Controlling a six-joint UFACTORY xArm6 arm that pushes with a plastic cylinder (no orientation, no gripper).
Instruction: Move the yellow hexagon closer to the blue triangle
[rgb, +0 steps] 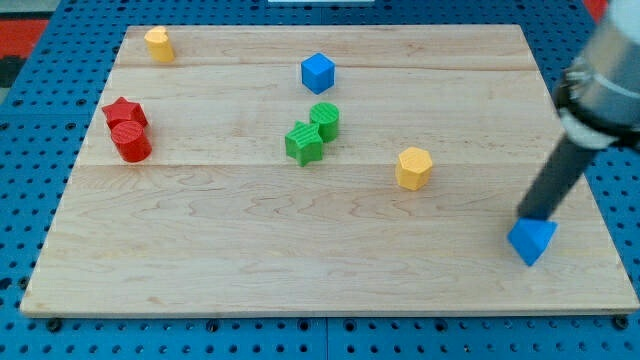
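Wooden board (330, 270) carries my tip (527, 217), a bare rod without jaws, touching the blue triangle (532, 241); yellow hexagon (414, 168) sits upright toward the view's left of it

My arm ends in a straight dark rod (556, 183). It is black and round like a stick. At the top it joins a fat part (603, 85) that is grey and looks blurry, with a dark ring around it. My tip (532, 217) is the plain, dark bottom end of the rod.
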